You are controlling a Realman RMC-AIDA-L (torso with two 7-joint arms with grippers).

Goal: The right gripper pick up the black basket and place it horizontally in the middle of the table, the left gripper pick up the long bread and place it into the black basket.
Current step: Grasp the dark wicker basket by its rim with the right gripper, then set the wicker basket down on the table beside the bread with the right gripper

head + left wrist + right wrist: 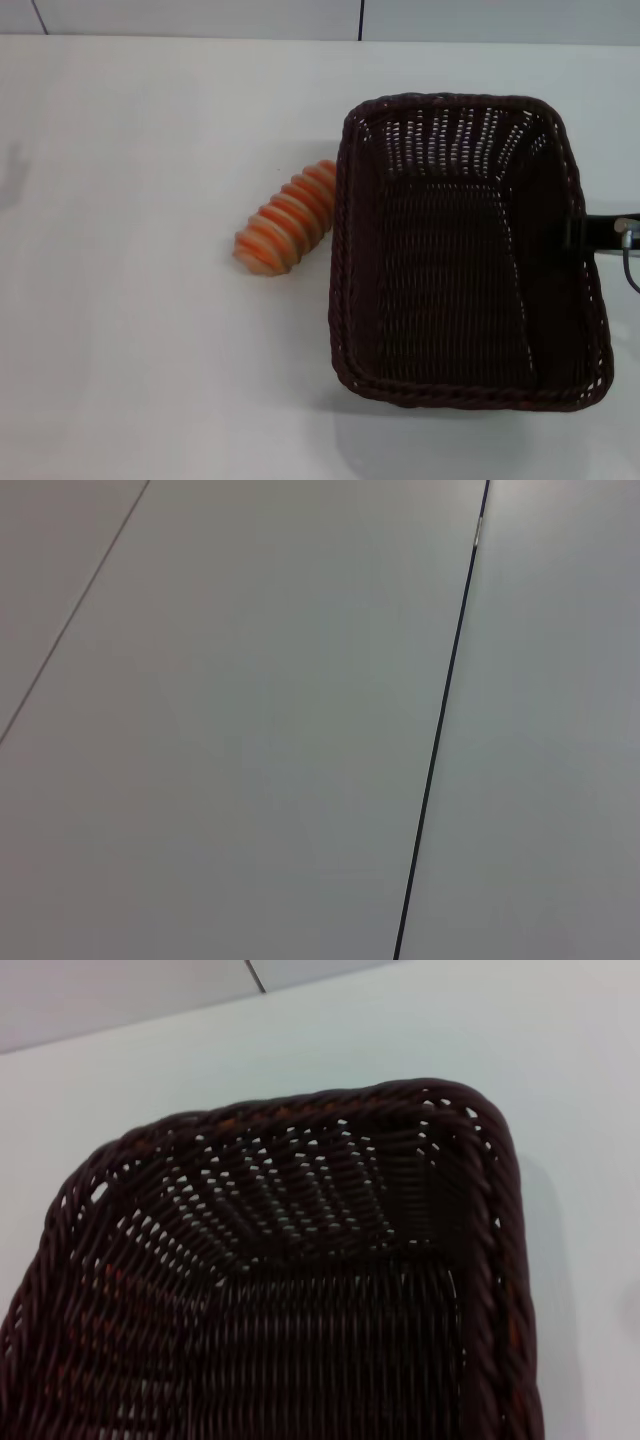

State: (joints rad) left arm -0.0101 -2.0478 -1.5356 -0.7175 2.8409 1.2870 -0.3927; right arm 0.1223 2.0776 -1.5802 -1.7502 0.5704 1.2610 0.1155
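Soft, even overhead light keeps the white counter (150, 350) bright, with only faint shadows under the black basket (460, 250) and the long bread (285, 220), while the basket's weave looks slightly blurred up close.

Woven wicker basket (460, 390), smooth table (140, 330)
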